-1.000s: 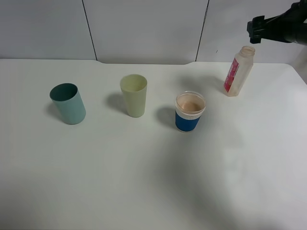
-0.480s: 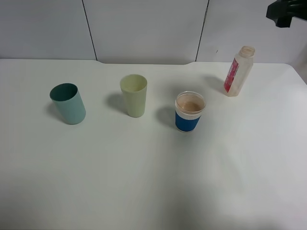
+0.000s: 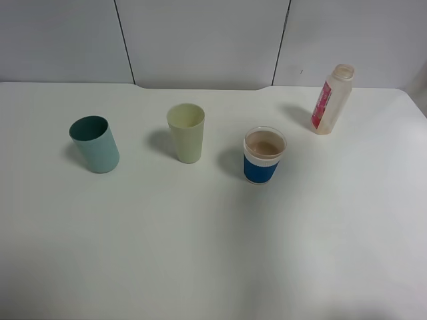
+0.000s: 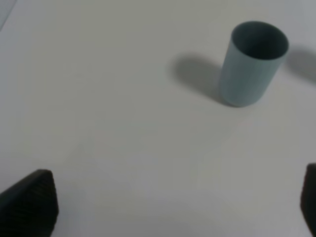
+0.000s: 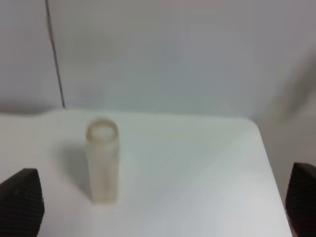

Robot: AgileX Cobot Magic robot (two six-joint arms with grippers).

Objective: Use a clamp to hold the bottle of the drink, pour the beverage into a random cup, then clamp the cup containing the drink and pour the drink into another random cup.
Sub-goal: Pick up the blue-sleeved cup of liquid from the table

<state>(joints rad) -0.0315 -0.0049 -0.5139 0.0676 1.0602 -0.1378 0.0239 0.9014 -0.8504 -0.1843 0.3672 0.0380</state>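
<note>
The drink bottle (image 3: 331,99), clear with a red label and no cap, stands upright at the back right of the table. A clear cup with a blue sleeve (image 3: 264,155) stands mid-table with brownish drink in it. A pale yellow cup (image 3: 186,132) and a teal cup (image 3: 95,144) stand to its left. Neither gripper shows in the exterior view. My left gripper (image 4: 168,210) is open and empty, well back from the teal cup (image 4: 252,64). My right gripper (image 5: 160,207) is open and empty, with the bottle (image 5: 102,163) some way in front of it.
The white table (image 3: 200,253) ends at a grey panelled wall (image 3: 200,40) behind the cups. The table's right edge runs close to the bottle (image 5: 266,163).
My right arm, which was above the bottle's top a second ago, has drawn back up and to the right and left the exterior view. The bottle and cups have not moved.
</note>
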